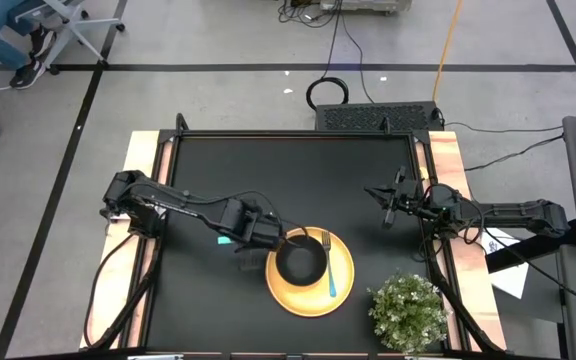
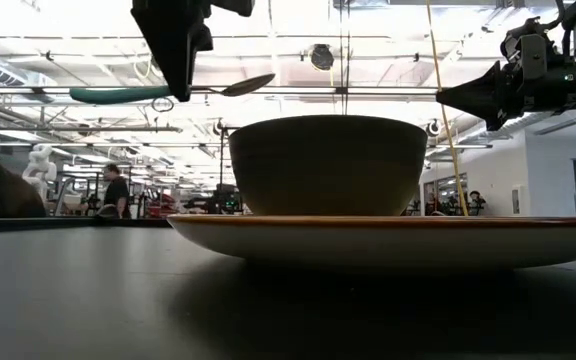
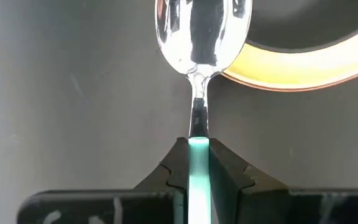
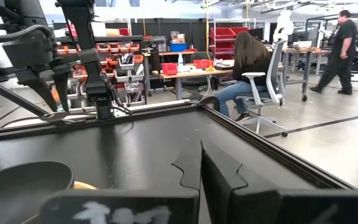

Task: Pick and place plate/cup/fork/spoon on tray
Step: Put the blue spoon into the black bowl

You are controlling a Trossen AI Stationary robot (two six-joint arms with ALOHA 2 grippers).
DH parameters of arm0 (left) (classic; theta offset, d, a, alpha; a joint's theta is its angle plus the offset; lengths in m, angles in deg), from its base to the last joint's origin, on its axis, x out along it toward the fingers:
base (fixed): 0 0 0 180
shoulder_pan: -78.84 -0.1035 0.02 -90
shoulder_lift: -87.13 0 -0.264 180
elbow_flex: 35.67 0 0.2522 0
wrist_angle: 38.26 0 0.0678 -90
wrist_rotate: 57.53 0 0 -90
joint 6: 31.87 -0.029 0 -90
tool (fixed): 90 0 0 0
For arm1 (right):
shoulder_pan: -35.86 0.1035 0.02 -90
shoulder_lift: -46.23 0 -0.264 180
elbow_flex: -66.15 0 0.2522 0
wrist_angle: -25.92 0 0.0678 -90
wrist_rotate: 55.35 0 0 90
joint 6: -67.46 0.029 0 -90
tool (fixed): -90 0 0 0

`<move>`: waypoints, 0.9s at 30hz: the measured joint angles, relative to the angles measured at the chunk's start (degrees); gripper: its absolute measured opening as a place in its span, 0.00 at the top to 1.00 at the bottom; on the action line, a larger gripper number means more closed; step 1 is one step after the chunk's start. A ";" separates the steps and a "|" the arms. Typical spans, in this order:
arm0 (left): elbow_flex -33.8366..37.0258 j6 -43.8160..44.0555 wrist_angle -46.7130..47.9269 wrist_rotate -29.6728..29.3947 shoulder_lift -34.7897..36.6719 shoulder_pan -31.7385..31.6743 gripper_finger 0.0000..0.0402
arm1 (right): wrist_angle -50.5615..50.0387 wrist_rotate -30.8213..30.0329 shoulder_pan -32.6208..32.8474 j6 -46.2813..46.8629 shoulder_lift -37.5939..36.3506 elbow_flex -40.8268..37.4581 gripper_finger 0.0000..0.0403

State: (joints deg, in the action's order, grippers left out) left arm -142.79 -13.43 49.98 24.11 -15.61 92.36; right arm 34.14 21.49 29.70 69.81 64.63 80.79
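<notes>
My left gripper (image 1: pixel 268 237) is shut on the spoon (image 2: pixel 168 94), which has a teal handle and a shiny silver head (image 3: pixel 201 31), just left of the tray. The tray (image 1: pixel 311 290) is a flat round yellow dish at the table's near middle. The dark cup (image 1: pixel 300 262) stands on it, and the teal-handled fork (image 1: pixel 330 270) lies on it to the cup's right. The spoon's head hangs near the tray's left rim (image 3: pixel 303 68). My right gripper (image 1: pixel 388 205) waits shut and empty above the table's right side. My left gripper pinches the spoon's teal handle (image 3: pixel 197 152) between its two fingers, at the handle's end nearest the metal neck. The fingers (image 2: pixel 180 60) come from above. The spoon is level and lifted clear of the table, its head pointing toward the tray and cup.
A potted plant (image 1: pixel 408 310) stands at the table's near right corner, close to the tray. The table has raised black side rails (image 1: pixel 143 200). People and workbenches show in the room beyond the table (image 4: pixel 247 62).
</notes>
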 joint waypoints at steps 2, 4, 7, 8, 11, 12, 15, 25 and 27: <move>0.00 -0.72 -0.59 0.94 0.00 0.00 0.91 | 0.00 0.00 0.01 0.00 0.00 -0.01 1.00; 0.00 -1.40 -1.47 1.92 0.00 0.00 0.91 | 0.02 0.00 0.01 0.00 0.00 -0.01 1.00; 0.00 -1.79 -1.60 3.17 0.00 -0.07 0.91 | 0.02 -0.01 0.01 0.00 0.00 -0.02 1.00; 0.00 -1.77 -1.63 3.75 0.00 -0.23 0.91 | 0.02 -0.01 0.01 0.00 0.00 -0.02 1.00; -0.02 -1.40 -1.65 4.56 0.00 -1.01 0.91 | 0.02 -0.01 0.01 0.00 0.00 0.00 1.00; -0.02 -1.32 -1.67 4.88 0.00 -1.30 0.91 | 0.04 -0.01 0.01 0.00 0.00 -0.02 1.00; -0.02 -1.23 -1.67 5.34 0.00 -1.93 0.91 | 0.04 -0.01 0.01 0.00 0.00 0.00 1.00; -4.32 -3.57 -4.64 6.99 -0.02 -2.95 0.91 | 0.04 -0.01 0.00 0.00 0.00 -0.02 1.00; -6.38 -4.20 -4.30 6.99 -0.02 -2.95 0.91 | 0.04 -0.01 0.00 0.00 0.00 0.00 1.00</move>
State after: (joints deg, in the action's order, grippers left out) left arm -149.17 -17.62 45.68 31.10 -15.63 89.41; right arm 34.18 21.48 29.70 69.81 64.63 80.80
